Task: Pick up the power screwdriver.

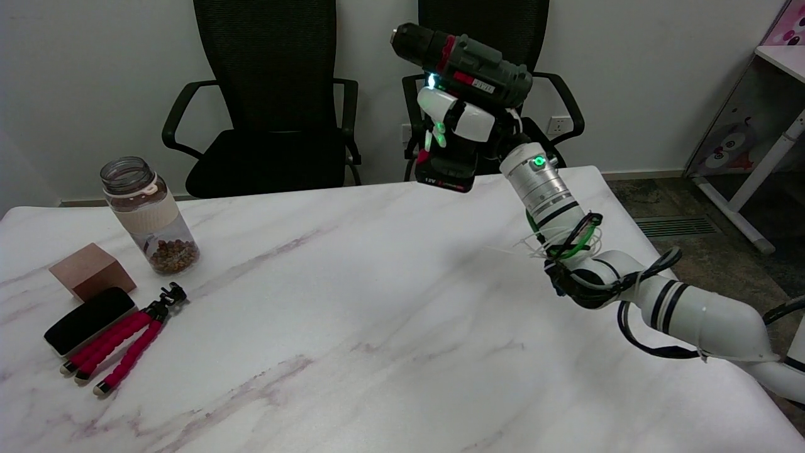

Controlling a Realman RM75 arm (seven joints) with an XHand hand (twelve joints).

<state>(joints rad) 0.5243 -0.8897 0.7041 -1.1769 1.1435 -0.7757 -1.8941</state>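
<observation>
Clutter sits only at the left edge of the marble-patterned table [377, 327]: a clear bottle [148, 217] holding some brown bits, a small pinkish-brown block [91, 270] just near of it, a black eraser-like pad [88, 319] beside that, and a small tripod [126, 345] with red flexible legs lying flat next to the pad. The broad middle of the tabletop carries nothing of the task.

Over at the right, high above the table's far edge, the right hand [456, 123] has its fingers wrapped around the grip of the power screwdriver [465, 66]. The tool is well clear of the surface, its chuck pointing up and to the left, its battery base hanging just above the far rim. A light glows near the trigger, though whether a finger presses it cannot be told.

Judging by this, the lift is essentially done; what remains is to hold the tool steady and keep the grasp firm, since the heavy battery end could swing it in the hand.

Behind the table stand two black office chairs [270, 94] against a pale wall, with a white desk [780, 94] at the far right.
</observation>
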